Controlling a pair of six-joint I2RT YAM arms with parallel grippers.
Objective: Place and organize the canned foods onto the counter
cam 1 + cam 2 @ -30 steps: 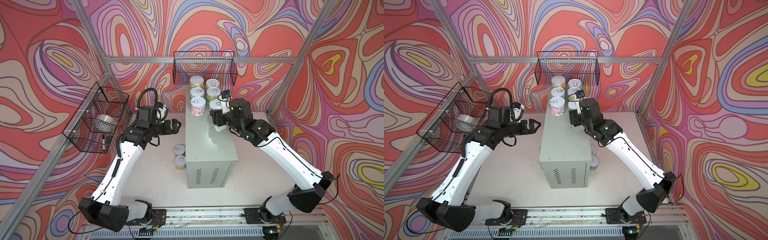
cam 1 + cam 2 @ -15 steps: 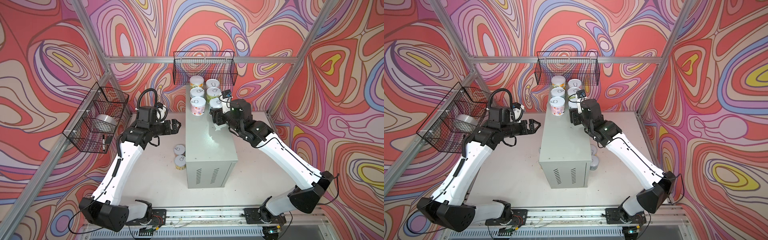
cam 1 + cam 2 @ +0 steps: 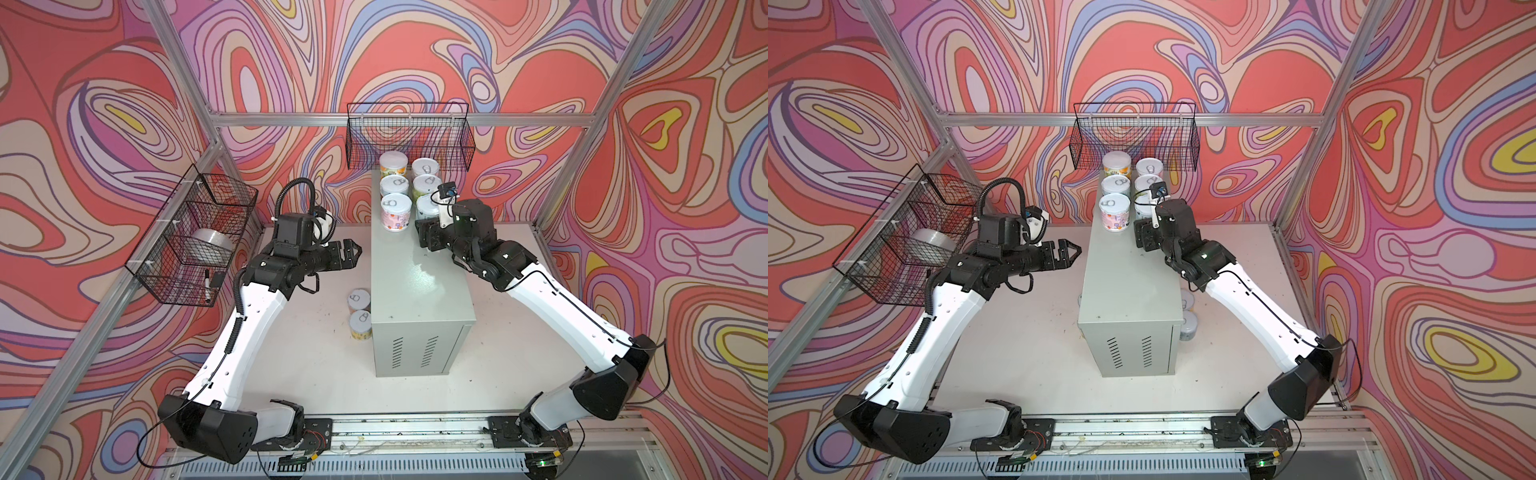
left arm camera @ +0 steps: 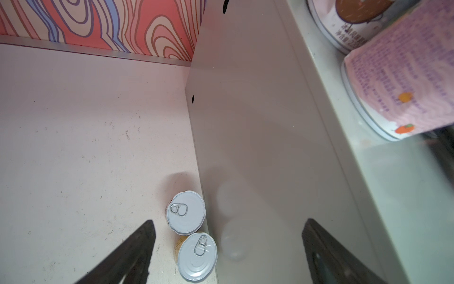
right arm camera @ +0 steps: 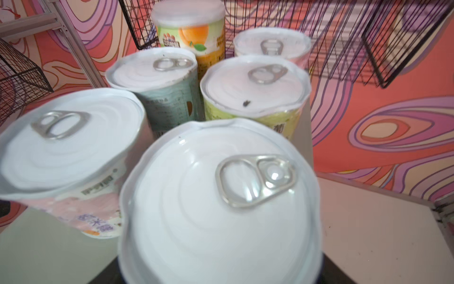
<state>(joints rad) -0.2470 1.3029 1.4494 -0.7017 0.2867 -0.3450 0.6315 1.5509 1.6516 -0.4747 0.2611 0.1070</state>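
Standing in two rows of three on the counter's (image 3: 419, 299) far end, six cans (image 3: 395, 212) sit just ahead of the right claw (image 3: 426, 230); whether its jaws grip the nearest can (image 5: 221, 209) cannot be told. The left claw (image 4: 228, 221) is spread wide, empty, two cans (image 4: 186, 212) on the tabletop (image 4: 73, 135) below it. Only a top view shows two more cans (image 3: 1187, 301) beyond the counter. Left of the left claw, a wire basket (image 3: 166, 270) holds a silver roll (image 3: 212, 245).

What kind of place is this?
Probably a robot test cell, not a real kitchen: two arms mounted on a base rail, aluminium framing with swirl-printed walls, and a grey metal cabinet serving as counter for cans.
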